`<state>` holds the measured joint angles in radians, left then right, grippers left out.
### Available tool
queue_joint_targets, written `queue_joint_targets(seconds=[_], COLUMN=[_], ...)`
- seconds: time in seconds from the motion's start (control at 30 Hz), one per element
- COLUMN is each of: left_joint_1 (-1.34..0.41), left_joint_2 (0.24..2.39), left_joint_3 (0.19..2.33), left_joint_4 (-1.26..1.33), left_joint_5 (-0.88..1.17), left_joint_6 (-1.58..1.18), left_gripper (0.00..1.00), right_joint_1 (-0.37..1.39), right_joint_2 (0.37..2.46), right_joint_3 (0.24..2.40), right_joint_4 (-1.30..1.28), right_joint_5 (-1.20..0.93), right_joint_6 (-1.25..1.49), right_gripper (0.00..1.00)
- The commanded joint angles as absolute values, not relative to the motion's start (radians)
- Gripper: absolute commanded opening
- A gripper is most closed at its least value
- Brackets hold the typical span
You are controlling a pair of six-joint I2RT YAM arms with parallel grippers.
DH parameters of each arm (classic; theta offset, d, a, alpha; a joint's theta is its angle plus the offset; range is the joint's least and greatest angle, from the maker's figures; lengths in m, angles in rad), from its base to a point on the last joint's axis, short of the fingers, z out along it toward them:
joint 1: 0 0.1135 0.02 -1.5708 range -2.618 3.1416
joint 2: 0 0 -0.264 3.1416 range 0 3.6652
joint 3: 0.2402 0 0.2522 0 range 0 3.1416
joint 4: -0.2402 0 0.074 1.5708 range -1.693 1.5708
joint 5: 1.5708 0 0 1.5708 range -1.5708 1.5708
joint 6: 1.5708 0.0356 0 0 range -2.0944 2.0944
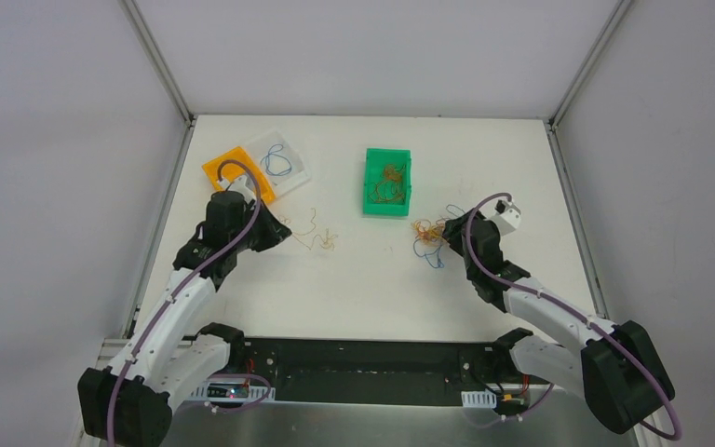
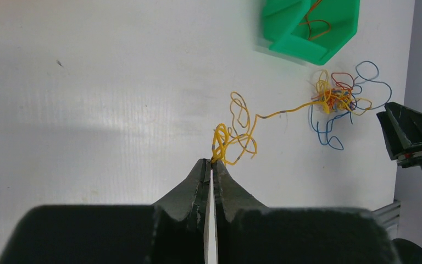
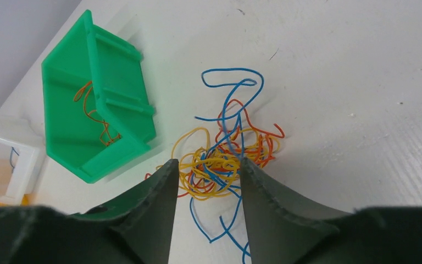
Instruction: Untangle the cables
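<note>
A yellow cable (image 2: 218, 138) is pinched in the clenched left gripper (image 2: 211, 161) near-left of the green bin (image 1: 369, 182); the tangled cables (image 3: 220, 160) lie near-right of it, beneath the right gripper (image 3: 207, 165), jaws parted.

Cables (image 3: 220, 165) beside green bin (image 3: 96, 110): yellow, orange-red, blue tangle. Brownish-orange wires (image 3: 96, 118) inside green bin. Yellow strand (image 2: 236, 132), few grey bands. Bench (image 2: 88, 82) white. Orange tray (image 1: 233, 168); white tray (image 1: 289, 149), blue wire (image 1: 277, 163) inside. Left gripper (image 2: 211, 162), right gripper (image 3: 207, 165): dark grey-black. Arm cables (image 1: 470, 251) purple.
</note>
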<state>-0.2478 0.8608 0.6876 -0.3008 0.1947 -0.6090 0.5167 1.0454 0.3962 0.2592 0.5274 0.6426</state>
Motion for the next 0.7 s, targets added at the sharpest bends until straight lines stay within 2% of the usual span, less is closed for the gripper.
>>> queue_joint_targets(seconds=[0.0, 0.07, 0.1, 0.17, 0.37, 0.53, 0.67], left_joint_1=[-0.259, -0.278, -0.289, -0.329, -0.538, -0.598, -0.606], left_joint_2=[0.907, 0.957, 0.988, 1.054, 1.264, 1.373, 1.411], left_joint_3=[0.693, 0.699, 0.707, 0.732, 0.848, 0.902, 0.915], left_joint_4=[-0.262, -0.267, -0.276, -0.292, -0.388, -0.476, -0.482], left_joint_5=[0.256, 0.238, 0.225, 0.185, -0.063, -0.234, -0.233], left_joint_6=[-0.578, -0.568, -0.567, -0.562, -0.558, -0.577, -0.556], left_gripper=[0.16, 0.49, 0.62, 0.76, 0.99, 0.99, 0.99], right_joint_1=[0.514, 0.514, 0.514, 0.515, 0.514, 0.515, 0.515], right_joint_2=[1.042, 1.047, 1.050, 1.058, 1.088, 1.080, 1.054], right_joint_3=[0.425, 0.426, 0.428, 0.429, 0.441, 0.439, 0.431], right_joint_4=[0.321, 0.322, 0.323, 0.326, 0.337, 0.337, 0.337], right_joint_5=[0.500, 0.496, 0.493, 0.485, 0.457, 0.449, 0.452], right_joint_6=[0.615, 0.614, 0.614, 0.615, 0.618, 0.611, 0.594], right_gripper=[0.53, 0.56, 0.56, 0.57, 0.57, 0.57, 0.57])
